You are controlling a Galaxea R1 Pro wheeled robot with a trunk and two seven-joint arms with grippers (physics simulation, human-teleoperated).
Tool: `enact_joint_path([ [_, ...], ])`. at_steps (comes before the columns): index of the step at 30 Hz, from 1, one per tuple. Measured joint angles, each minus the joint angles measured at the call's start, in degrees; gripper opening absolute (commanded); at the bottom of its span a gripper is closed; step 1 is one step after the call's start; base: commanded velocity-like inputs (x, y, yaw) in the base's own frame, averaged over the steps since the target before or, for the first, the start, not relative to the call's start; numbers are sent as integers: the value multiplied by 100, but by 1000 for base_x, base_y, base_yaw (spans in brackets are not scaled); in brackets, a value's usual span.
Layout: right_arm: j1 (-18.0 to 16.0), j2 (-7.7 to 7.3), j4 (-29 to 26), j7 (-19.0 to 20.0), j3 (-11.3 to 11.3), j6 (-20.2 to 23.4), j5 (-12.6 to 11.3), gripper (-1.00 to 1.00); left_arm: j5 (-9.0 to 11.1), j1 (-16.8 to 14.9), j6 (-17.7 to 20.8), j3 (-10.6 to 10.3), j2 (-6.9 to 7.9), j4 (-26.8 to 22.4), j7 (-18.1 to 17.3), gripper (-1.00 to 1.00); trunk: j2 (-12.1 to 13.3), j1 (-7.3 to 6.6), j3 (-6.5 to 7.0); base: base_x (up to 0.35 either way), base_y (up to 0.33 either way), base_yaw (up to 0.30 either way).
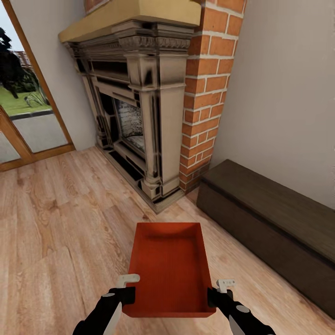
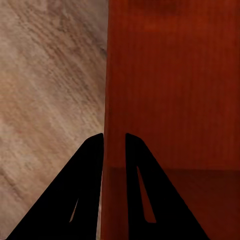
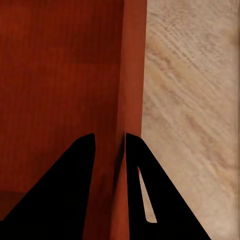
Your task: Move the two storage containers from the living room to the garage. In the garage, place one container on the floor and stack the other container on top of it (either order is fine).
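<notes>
My left gripper (image 2: 114, 150): clamped on the left side wall of the storage container (image 1: 170, 270), one finger inside, one outside.
My right gripper (image 3: 110, 150): pinching the right wall the same way.
Container: held level between my two arms, open top up, empty, above the wood plank floor (image 1: 56, 218).
Room: brick fireplace (image 1: 139, 107) ahead, long dark low cabinet (image 1: 274, 223) along the right wall, glazed door (image 1: 23, 102) at left.
Hard to see: my fingertips in the head view, hidden by the bin walls.
Arms: both reach forward from the bottom edge, forearms cut off.
</notes>
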Motion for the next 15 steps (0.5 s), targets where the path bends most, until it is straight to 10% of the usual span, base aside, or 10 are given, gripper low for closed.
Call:
enact_joint_path([
  [15, 1, -8, 3, 4, 5, -5, -3, -100, -5, 0, 0, 0, -8, 4, 5, -100, 602, -329, 409, 0, 0, 0],
])
